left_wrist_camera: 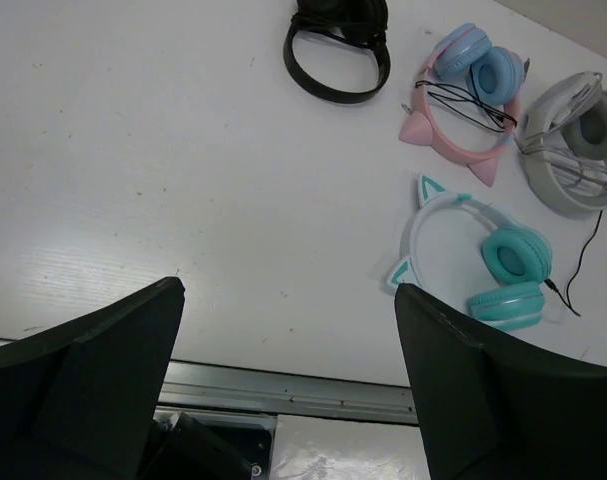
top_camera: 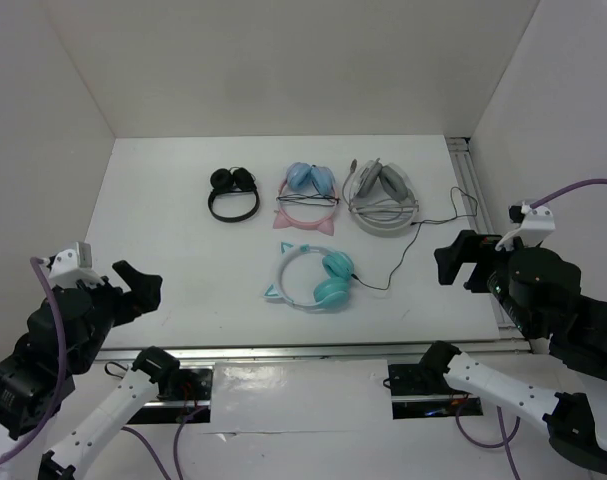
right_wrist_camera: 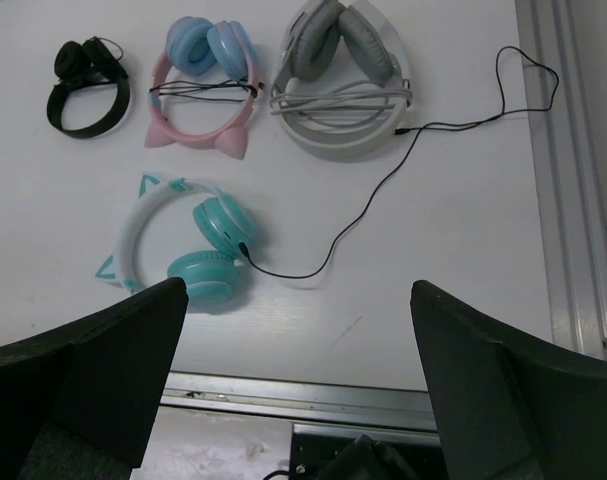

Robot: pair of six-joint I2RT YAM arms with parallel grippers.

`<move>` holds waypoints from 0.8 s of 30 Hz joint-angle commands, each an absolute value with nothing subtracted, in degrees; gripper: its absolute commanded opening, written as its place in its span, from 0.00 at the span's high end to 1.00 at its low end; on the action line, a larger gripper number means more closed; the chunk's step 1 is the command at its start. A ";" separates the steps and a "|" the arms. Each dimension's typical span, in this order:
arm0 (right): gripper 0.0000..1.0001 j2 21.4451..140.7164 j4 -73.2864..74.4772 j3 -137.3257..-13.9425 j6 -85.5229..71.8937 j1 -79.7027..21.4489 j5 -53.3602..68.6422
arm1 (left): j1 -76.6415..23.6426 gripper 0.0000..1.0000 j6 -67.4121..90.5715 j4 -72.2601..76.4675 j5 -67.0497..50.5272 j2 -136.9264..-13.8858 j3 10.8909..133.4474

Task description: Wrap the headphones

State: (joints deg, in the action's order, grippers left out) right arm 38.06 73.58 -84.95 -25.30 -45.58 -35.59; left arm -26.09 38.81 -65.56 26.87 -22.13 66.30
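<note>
The headphones (top_camera: pixel 315 280) lie flat in the middle of the white table, with teal cups, a pale headband and two small teal cat ears. In the right wrist view their thin black cable (right_wrist_camera: pixel 294 276) trails loose from the headphones (right_wrist_camera: pixel 208 255), running to the right and away toward the side rail. My left gripper (top_camera: pixel 141 283) hovers open at the near left, well apart from the headphones (left_wrist_camera: pixel 503 270). At the near right my right gripper (top_camera: pixel 445 265) also hangs open. Nothing sits between the jaws of the left gripper (left_wrist_camera: pixel 288 290) or the right gripper (right_wrist_camera: pixel 298 288).
Three other pairs lie in a row behind: a black pair (top_camera: pixel 233 192), a pink cat-ear pair with light blue cups (top_camera: pixel 308 195) and a grey-white pair (top_camera: pixel 383 195). Metal rails run along the table's front edge (top_camera: pixel 303 352) and right side (top_camera: pixel 473 190). White walls enclose the table.
</note>
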 commanded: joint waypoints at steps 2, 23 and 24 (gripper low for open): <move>0.00 37.54 72.42 -84.99 -25.75 -45.18 -37.71 | -26.10 0.00 35.34 -62.31 23.83 -20.40 65.92; 0.00 34.72 43.25 -59.86 -22.32 -44.65 -18.11 | -32.51 0.00 40.87 -15.22 4.56 -56.23 41.48; 0.00 35.59 43.24 -59.85 -22.32 -44.65 -17.58 | -35.13 0.00 40.17 -13.64 5.61 -60.69 41.48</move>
